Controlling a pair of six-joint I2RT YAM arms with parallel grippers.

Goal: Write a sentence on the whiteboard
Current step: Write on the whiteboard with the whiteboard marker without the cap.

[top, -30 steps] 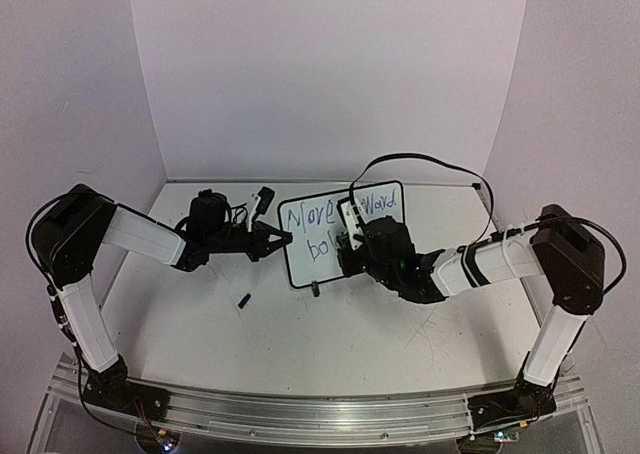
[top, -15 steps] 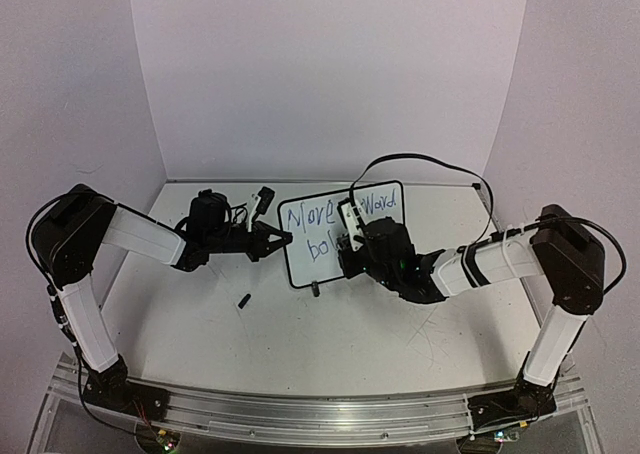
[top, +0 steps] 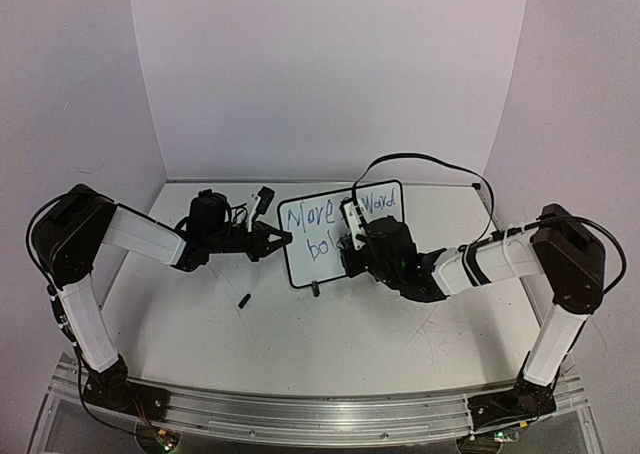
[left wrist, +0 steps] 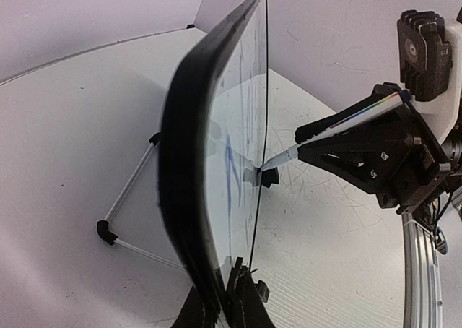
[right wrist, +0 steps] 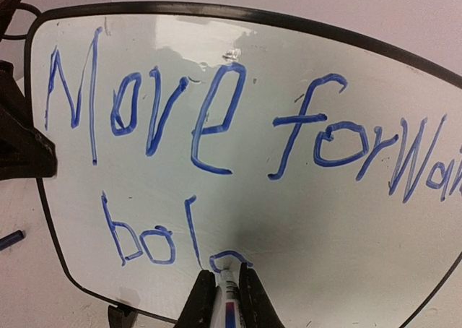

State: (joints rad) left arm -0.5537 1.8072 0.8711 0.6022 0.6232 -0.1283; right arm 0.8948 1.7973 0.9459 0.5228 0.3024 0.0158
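Observation:
The whiteboard (top: 302,236) stands upright at mid-table, black-framed. In the right wrist view the board (right wrist: 303,219) bears the blue sentence: "Move forwar…" (right wrist: 216,118) on top, and "bol" (right wrist: 144,234) with a partly drawn round letter below. My right gripper (right wrist: 225,288) is shut on a blue marker (right wrist: 227,303), its tip touching the board at that letter. It also shows in the top view (top: 352,242). My left gripper (top: 283,239) is shut on the board's left edge. In the left wrist view its fingers (left wrist: 242,299) clamp the frame (left wrist: 188,162) seen edge-on.
A small dark marker cap (top: 243,300) lies on the table in front of the board. The wire stand (left wrist: 130,191) props the board from behind. A black foot (top: 314,290) sits under the board's lower edge. White walls enclose the table at the back and sides.
My right gripper and the marker have shifted very slightly along the board's lower line. The left gripper and the whiteboard have not moved.

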